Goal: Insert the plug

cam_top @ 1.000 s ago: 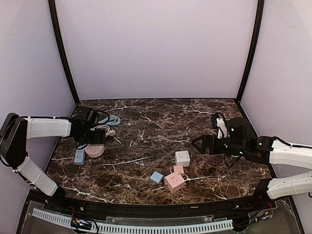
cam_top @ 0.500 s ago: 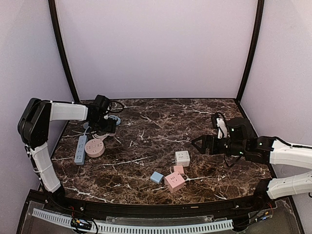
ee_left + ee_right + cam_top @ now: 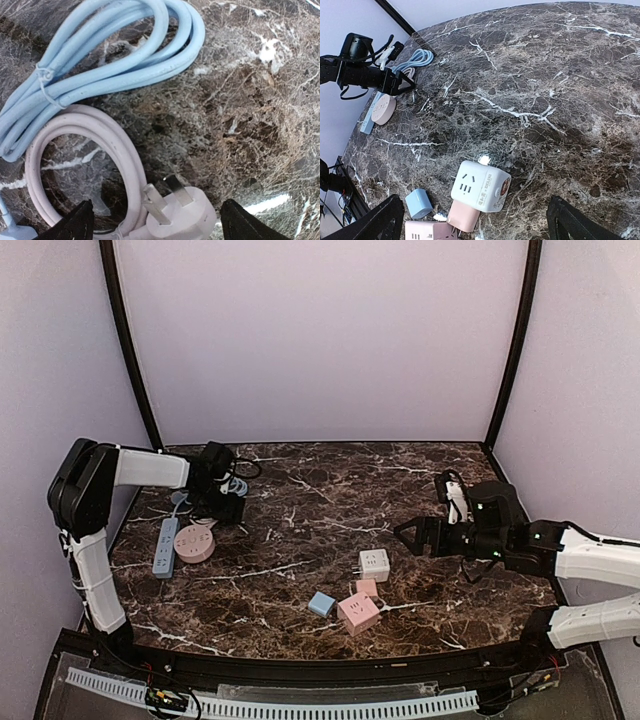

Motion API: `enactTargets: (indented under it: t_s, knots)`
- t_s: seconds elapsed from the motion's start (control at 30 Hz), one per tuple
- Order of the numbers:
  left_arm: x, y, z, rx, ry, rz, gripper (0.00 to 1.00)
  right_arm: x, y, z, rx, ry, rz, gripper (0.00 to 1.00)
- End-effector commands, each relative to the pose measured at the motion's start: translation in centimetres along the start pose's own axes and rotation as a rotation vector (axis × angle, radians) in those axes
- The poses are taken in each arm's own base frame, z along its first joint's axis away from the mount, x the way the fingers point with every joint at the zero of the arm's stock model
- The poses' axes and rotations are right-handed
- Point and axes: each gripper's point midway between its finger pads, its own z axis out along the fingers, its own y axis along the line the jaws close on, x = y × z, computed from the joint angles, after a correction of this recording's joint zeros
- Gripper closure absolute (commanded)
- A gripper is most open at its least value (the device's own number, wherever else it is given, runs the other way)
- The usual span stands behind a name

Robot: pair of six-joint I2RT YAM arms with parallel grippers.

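Left claw (image 3: 157, 222) open, pointing down; right claw (image 3: 470, 220) open.

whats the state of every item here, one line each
left gripper, open, jaws either side of the pink plug
right gripper, open, holding nothing
pink plug, unplugged, lying loose, prongs bare
pink cord, looped
blue cord, bundled and tied
white cube socket, nothing plugged into the face that shows

the left gripper (image 3: 160, 224) is spread wide, its dark fingertips (image 3: 77, 225) at the bottom corners. between them a pink plug (image 3: 182, 217) lies on the marble table (image 3: 250, 100), prongs pointing up-left. its pink cable (image 3: 115, 145) loops leftward, and above it lies a coiled blue cable (image 3: 125, 55) bound with a tie.
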Motion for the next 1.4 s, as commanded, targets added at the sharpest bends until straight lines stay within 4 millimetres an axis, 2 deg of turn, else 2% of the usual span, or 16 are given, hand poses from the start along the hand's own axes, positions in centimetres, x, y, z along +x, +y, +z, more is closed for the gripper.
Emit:
enactTargets:
  t_s: [0.0,0.07,0.2,0.27,0.37,0.47,0.63,0.7,0.77,1.03,1.13,1.37]
  knots:
    - [2.8,-0.4,1.3,0.011,0.108,0.036,0.12,0.5,0.2,-0.1,-0.011,0.002,-0.007,0.01]
    - [3.0,-0.4,1.5,0.011,0.113,0.034,0.13,0.5,0.1,-0.2,-0.010,-0.001,-0.008,0.01]
    - [2.8,-0.6,1.8,0.016,0.114,0.037,0.32,0.5,0.1,-0.2,-0.011,-0.006,-0.009,0.01]
    - [2.8,-0.8,1.8,0.026,0.114,0.033,0.45,0.6,0.0,-0.3,-0.008,-0.006,-0.010,0.01]
    - [3.1,-1.3,1.8,0.043,0.121,0.026,0.53,0.5,-0.2,-0.5,-0.002,-0.015,-0.010,0.01]
    - [3.6,-2.6,1.6,0.051,0.123,0.038,0.54,0.3,-0.3,-0.7,0.002,-0.028,-0.008,0.01]
    - [4.6,-6.4,0.8,0.067,0.105,0.048,0.55,0.2,-0.3,-0.9,0.003,-0.032,-0.004,0.01]
    - [4.9,-7.8,0.3,0.072,0.094,0.027,0.64,0.2,-0.4,-1.1,0.004,-0.036,-0.002,0.01]
    - [5.2,-9.2,-0.1,0.079,0.089,-0.004,0.65,0.1,-0.5,-1.4,0.007,-0.042,-0.001,0.01]
    - [6.1,-14.8,-1.8,0.104,0.025,-0.122,0.62,-0.3,-1.5,-2.9,0.046,-0.090,0.031,0.01]
    - [5.9,-17.0,-1.8,0.148,-0.006,-0.175,0.61,-0.3,-1.8,-3.2,0.054,-0.103,0.046,0.01]
    - [3.6,-18.9,-2.2,0.224,-0.079,-0.339,0.61,0.3,-3.0,-3.4,0.113,-0.092,0.064,0.01]
